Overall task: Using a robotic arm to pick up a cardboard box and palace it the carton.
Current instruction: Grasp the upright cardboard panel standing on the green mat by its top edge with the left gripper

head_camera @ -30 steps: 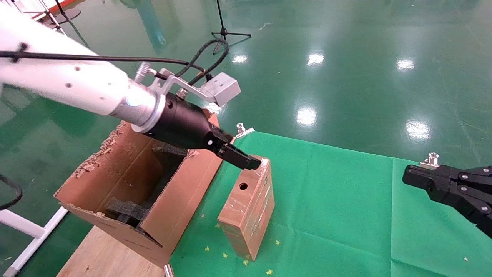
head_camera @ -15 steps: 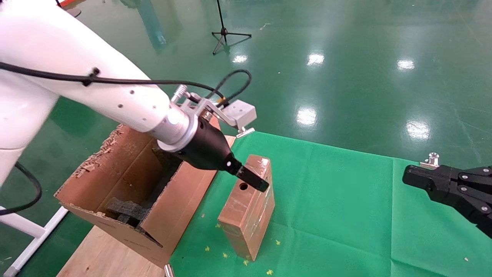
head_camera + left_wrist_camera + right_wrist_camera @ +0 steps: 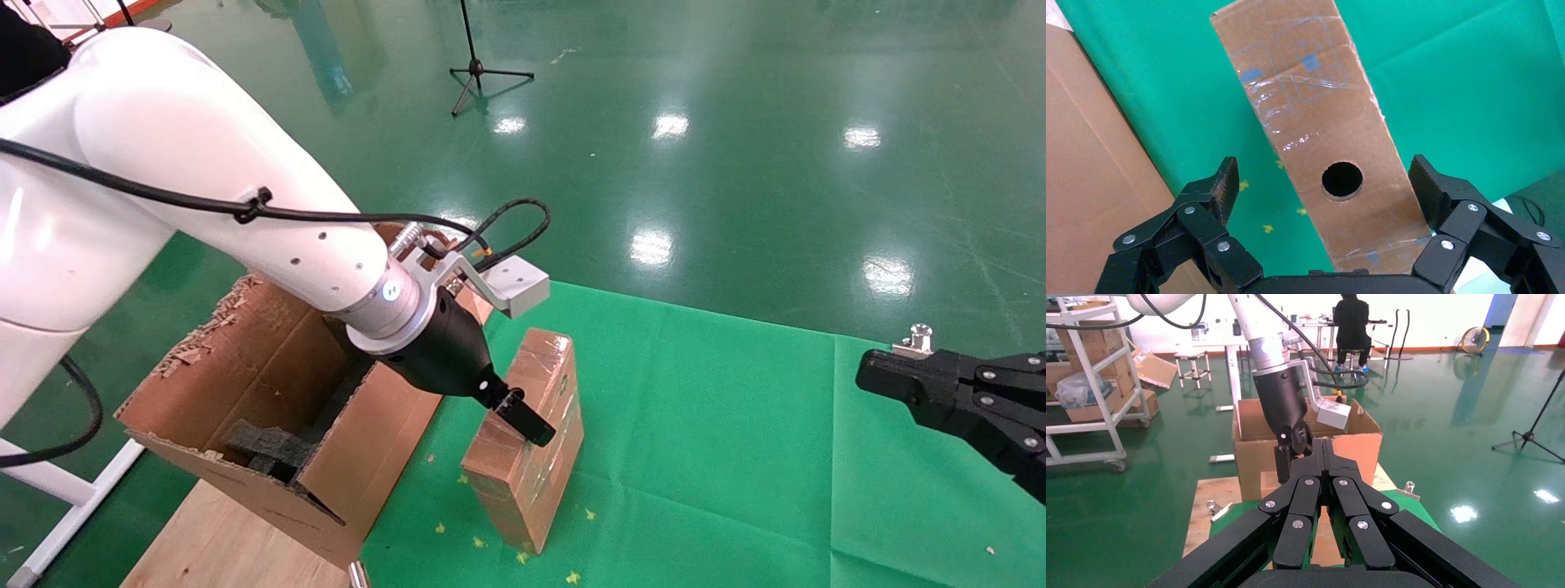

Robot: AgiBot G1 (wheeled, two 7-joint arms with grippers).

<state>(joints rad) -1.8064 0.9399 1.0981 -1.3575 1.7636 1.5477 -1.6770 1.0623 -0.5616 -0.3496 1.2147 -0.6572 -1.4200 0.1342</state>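
The cardboard box (image 3: 549, 392), slim, brown and taped, stands on edge on the green cloth, its holed face turned up. The robotic arm's left gripper (image 3: 523, 425) is low over that face, open. In the left wrist view the box (image 3: 1315, 104) runs between the spread fingers (image 3: 1225, 184), with a gap on one side and the other finger close to the box's edge. The carton (image 3: 384, 441), with ragged flaps and black foam inside, stands just left of the box. My right gripper (image 3: 868, 377) hovers shut at the right edge, pointing at the scene (image 3: 1321, 444).
The green cloth (image 3: 719, 457) covers the table and is clipped by metal clamps (image 3: 921, 336). A wooden board (image 3: 221, 539) lies under the carton. A tripod stand (image 3: 478, 69) is on the green floor behind. The carton (image 3: 1361, 447) and shelving (image 3: 1083, 404) show in the right wrist view.
The left arm has swung down and toward me, bringing its gripper from the box's far top corner to low over the holed face. The box and right gripper have not moved.
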